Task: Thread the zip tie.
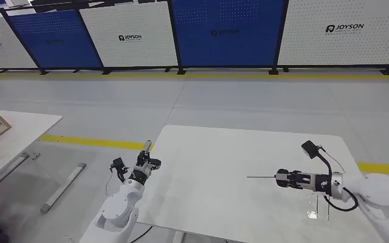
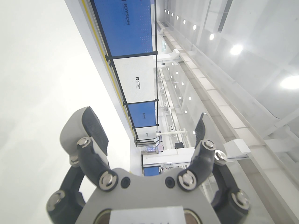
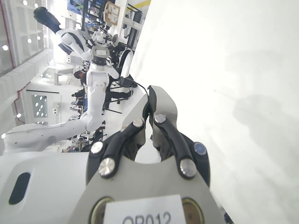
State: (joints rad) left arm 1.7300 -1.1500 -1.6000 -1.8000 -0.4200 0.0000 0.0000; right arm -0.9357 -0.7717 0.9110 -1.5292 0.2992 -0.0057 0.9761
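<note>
- The zip tie (image 1: 261, 177) hangs over the right half of the table (image 1: 206, 158). It is a thin dark strip lying level, with one end pinched in the right gripper (image 1: 279, 178) and the free end pointing left.
- Which end is the head and which the tail is too small to tell.
- The step in hand, as I judge it, is bringing the two ends together. Threading has not begun, since the strip is straight with no loop.
- To do this well, the right arm should hold the strip level and steady. The left gripper (image 1: 145, 150) should take the free end close to its tip, so the short stub does not flex when aimed at the slot.
- Tail and slot should meet flat face to flat face, because a twist would likely jam at the mouth.
- So thin a strip probably bends readily, which calls for a slow approach.
- Right gripper (image 3: 149, 95): the fingers are pressed together, clamped on the zip tie, and clear of the table.
- Left gripper (image 2: 147, 117): the fingers (image 2: 93, 127) are wide apart, with nothing between them and touching nothing. It is at the table's left edge, well apart from the zip tie.
- A small clear piece (image 1: 313, 213) lies on the table near the right arm, on the near side.
</note>
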